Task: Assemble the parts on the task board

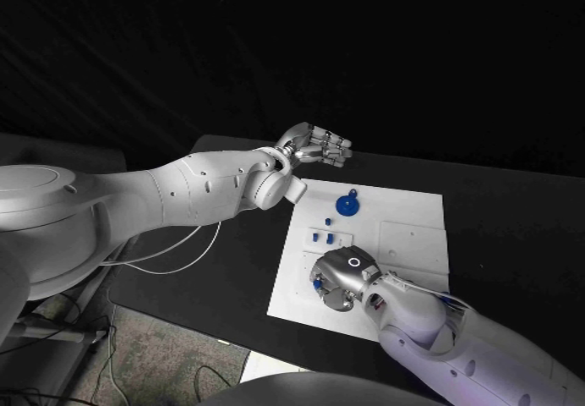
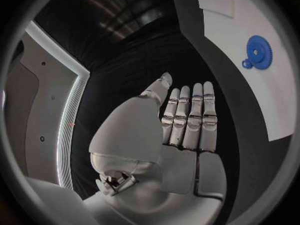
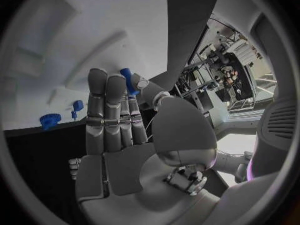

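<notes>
Right hand [image 1: 345,275] fingers pinching an upright blue peg [image 3: 127,80] over the task board [image 1: 414,228]; left hand [image 1: 314,145] empty, fingers together.

Matt white task board [image 1: 414,222], glossy blue plastic gear [image 1: 347,205].

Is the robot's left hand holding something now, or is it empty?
Empty. The left hand is off the white board, above the black table, its fingers straight and side by side with nothing in them.
</notes>
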{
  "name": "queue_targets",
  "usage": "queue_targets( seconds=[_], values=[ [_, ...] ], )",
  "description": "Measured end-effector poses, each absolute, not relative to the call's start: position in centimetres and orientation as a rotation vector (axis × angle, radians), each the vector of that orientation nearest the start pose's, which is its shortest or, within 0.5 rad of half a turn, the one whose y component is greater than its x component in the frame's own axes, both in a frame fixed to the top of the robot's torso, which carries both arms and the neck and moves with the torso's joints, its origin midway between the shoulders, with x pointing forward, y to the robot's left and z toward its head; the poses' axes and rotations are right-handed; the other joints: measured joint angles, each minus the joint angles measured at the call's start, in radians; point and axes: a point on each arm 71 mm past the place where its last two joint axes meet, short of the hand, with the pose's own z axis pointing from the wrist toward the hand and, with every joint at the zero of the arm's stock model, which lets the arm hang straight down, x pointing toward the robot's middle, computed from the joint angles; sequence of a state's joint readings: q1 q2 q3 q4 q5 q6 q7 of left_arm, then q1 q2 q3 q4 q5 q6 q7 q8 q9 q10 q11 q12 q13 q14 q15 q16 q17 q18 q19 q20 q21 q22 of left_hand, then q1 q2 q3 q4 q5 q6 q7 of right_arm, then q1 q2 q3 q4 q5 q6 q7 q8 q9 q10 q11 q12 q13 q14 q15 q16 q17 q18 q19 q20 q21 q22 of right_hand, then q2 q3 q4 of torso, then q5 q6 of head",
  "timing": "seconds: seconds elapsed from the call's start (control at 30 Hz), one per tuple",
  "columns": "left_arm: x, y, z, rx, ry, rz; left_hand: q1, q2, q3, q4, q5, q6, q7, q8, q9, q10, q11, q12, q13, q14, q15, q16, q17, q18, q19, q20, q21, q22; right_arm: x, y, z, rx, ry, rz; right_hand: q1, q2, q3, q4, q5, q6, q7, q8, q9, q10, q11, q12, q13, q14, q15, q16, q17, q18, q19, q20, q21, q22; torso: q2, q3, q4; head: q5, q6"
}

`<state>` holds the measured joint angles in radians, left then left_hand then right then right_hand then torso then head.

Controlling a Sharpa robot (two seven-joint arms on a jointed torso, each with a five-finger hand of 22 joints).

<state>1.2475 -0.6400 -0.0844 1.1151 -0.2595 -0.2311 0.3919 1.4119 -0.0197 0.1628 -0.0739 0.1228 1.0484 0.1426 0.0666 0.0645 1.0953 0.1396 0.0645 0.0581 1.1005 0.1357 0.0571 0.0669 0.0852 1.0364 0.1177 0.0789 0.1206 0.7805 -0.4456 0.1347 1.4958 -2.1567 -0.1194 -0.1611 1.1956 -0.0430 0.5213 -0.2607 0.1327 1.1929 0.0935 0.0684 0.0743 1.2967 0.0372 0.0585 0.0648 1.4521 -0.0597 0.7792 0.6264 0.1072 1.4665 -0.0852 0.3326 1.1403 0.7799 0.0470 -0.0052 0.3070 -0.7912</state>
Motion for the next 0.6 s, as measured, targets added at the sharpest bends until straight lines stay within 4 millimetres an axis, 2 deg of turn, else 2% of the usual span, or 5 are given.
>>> queue_targets(
  seconds=[0.07, 0.13, 0.27, 0.37, 0.6],
  values=[
    [55.9, 22.1, -18.7, -0.808, 1.463, -1.344, 0.000, 0.000, 0.000, 0.000, 0.000, 0.000, 0.000, 0.000, 0.000, 0.000, 0.000, 0.000, 0.000, 0.000, 0.000, 0.000, 0.000, 0.000, 0.000, 0.000, 0.000, 0.000, 38.2, -0.7, -29.2, -0.716, 1.637, 0.740, -0.018, -0.002, -0.021, 0.004, 0.016, -0.030, 0.007, 0.001, -0.001, -0.029, 0.009, 0.000, -0.001, -0.002, 0.005, 0.000, -0.001, 0.009, -0.001, 0.005, -0.004, -0.001, 0.000, 0.0003, -0.0001, 0.000, 0.000],
    [55.9, 22.1, -18.7, -0.808, 1.464, -1.343, 0.000, 0.000, 0.000, 0.000, 0.000, 0.000, 0.000, 0.000, 0.000, 0.000, 0.000, 0.000, 0.000, 0.000, 0.000, 0.000, 0.000, 0.000, 0.000, 0.000, 0.000, 0.000, 38.1, -0.8, -29.4, -0.708, 1.642, 0.745, -0.037, -0.022, -0.044, 0.005, 0.037, -0.074, 0.012, -0.001, -0.008, -0.095, 0.029, 0.000, -0.006, -0.015, 0.018, 0.000, -0.005, 0.027, 0.000, 0.018, -0.015, -0.006, 0.000, 0.0005, -0.0003, -0.001, 0.000],
    [55.9, 22.2, -18.7, -0.809, 1.465, -1.342, 0.000, 0.000, 0.000, 0.000, 0.000, 0.000, 0.000, 0.000, 0.000, 0.000, 0.000, 0.000, 0.000, 0.000, 0.000, 0.000, 0.000, 0.000, 0.000, 0.000, 0.000, 0.000, 38.2, -1.0, -29.6, -0.689, 1.644, 0.757, -0.021, -0.042, -0.139, 0.009, 0.013, -0.143, 0.011, -0.003, -0.011, -0.186, 0.052, 0.000, -0.006, -0.028, 0.038, -0.004, -0.024, 0.039, -0.001, 0.041, -0.048, -0.032, 0.000, 0.0005, -0.0006, -0.004, 0.001],
    [55.9, 22.2, -18.7, -0.810, 1.466, -1.341, 0.000, 0.000, 0.000, 0.000, 0.000, 0.000, 0.000, 0.000, 0.000, 0.000, 0.000, 0.000, 0.000, 0.000, 0.000, 0.000, 0.000, 0.000, 0.000, 0.000, 0.000, 0.000, 38.3, -1.2, -29.5, -0.671, 1.639, 0.766, 0.007, -0.034, -0.219, 0.012, 0.006, -0.157, 0.011, -0.003, -0.011, -0.218, 0.060, 0.000, -0.006, -0.034, 0.044, -0.004, -0.045, 0.039, 0.000, 0.043, -0.073, -0.055, 0.000, 0.0009, -0.0005, -0.006, 0.001],
    [55.9, 22.3, -18.7, -0.812, 1.468, -1.340, 0.000, 0.000, -0.004, 0.004, 0.000, 0.000, 0.000, 0.000, 0.000, 0.000, 0.000, 0.000, 0.000, 0.000, 0.000, 0.000, 0.000, 0.000, 0.000, 0.000, 0.000, -0.002, 38.4, -1.7, -29.3, -0.637, 1.622, 0.782, 0.020, -0.040, -0.256, 0.019, 0.007, -0.164, 0.010, -0.003, -0.011, -0.223, 0.065, 0.000, -0.006, -0.038, 0.047, 0.000, -0.063, 0.039, -0.003, 0.046, -0.082, -0.064, 0.000, 0.0010, -0.0004, -0.010, 0.002]
  ],
)
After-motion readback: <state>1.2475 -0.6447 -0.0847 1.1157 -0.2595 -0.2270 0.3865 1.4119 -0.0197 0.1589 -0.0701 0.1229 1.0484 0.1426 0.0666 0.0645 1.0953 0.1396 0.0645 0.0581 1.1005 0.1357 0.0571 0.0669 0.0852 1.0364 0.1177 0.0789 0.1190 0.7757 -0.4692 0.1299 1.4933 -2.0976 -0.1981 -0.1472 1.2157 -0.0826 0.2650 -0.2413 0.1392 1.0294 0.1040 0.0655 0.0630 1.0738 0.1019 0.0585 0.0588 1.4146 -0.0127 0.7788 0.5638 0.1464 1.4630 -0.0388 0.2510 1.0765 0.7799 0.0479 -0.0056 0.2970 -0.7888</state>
